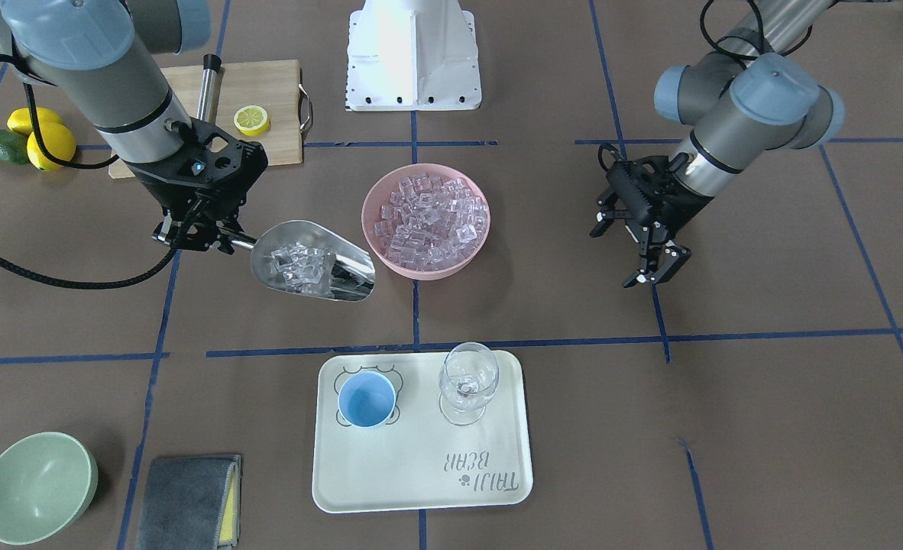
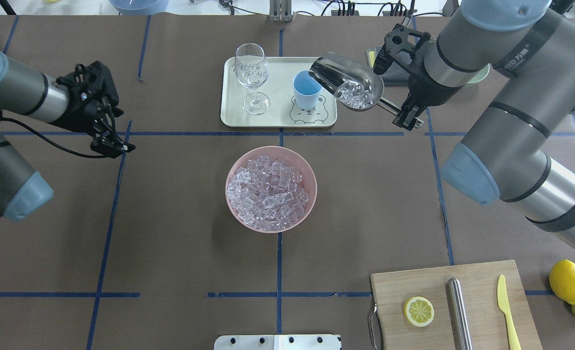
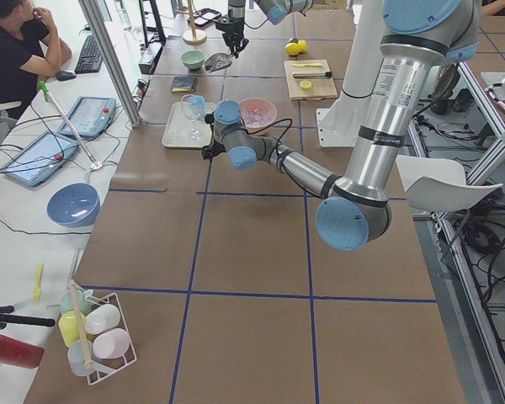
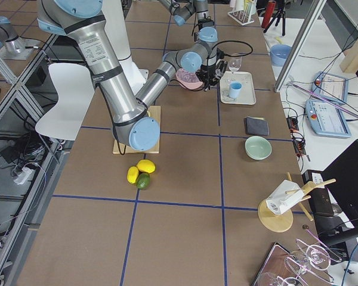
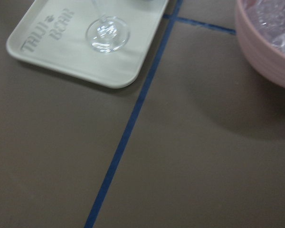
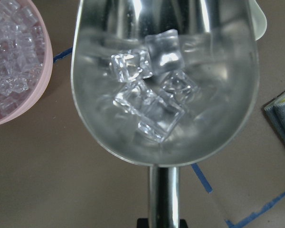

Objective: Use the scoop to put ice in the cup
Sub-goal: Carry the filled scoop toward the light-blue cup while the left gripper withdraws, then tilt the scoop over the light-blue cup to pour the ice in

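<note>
My right gripper (image 1: pixel 215 238) is shut on the thin handle of the steel scoop (image 1: pixel 312 262), which hangs in the air beside the pink bowl (image 1: pixel 379 256). Several cubes of ice (image 6: pixel 152 102) lie in the scoop's trough (image 6: pixel 109 137), and a heap of ice (image 2: pixel 268 192) fills the pink bowl. The light blue cup (image 1: pixel 367 398) stands upright on the pale tray (image 1: pixel 421 473); in the overhead view the scoop's mouth (image 2: pixel 324 73) reaches the cup's (image 2: pixel 304 92) rim. My left gripper (image 1: pixel 656 271) hangs open and holds nothing, well off to the bowl's other side.
A clear stemmed glass (image 1: pixel 467 382) stands on the tray next to the cup. A green bowl (image 1: pixel 35 485) and grey cloth (image 1: pixel 188 500) lie beyond the tray. A cutting board (image 2: pixel 462 287) carries a lemon half (image 2: pixel 419 311), steel cylinder (image 2: pixel 459 311) and yellow knife (image 2: pixel 506 306); lemons (image 2: pixel 567 282) beside it.
</note>
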Robot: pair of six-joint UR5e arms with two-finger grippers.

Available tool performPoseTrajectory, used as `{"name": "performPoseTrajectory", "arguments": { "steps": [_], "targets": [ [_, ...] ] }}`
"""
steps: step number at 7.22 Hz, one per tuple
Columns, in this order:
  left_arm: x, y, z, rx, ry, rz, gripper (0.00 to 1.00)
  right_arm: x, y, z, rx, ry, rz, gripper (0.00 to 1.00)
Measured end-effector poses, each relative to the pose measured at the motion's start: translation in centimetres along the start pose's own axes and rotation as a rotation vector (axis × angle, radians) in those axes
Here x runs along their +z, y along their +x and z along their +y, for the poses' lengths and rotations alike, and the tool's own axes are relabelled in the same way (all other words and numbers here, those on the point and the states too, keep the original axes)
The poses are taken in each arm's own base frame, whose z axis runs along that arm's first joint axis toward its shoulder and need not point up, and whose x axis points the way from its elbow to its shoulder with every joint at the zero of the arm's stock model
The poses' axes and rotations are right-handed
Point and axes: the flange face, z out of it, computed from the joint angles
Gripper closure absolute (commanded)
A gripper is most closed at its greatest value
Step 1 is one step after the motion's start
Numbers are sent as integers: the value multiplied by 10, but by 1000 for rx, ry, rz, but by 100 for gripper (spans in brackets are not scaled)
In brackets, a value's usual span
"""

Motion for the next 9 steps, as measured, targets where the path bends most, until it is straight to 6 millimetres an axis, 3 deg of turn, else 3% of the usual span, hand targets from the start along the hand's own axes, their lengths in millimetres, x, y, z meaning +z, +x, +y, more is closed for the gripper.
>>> {"name": "performPoseTrajectory", "arguments": {
  "steps": [2,5,7,9],
  "targets": [
    [-57,-56,31,-185,-77,-41,0,0,6,-8,101,-41,5,100],
    [-122,-86,75,-314,-92,-119,0,12,14,-21,182,-133,4,100],
    [-141,-103,97,-360,-94,-159,0,17,17,-40,224,-195,2,100],
    [-142,-108,110,-378,-105,-169,0,23,22,-72,294,-234,-2,100]
  ]
}}
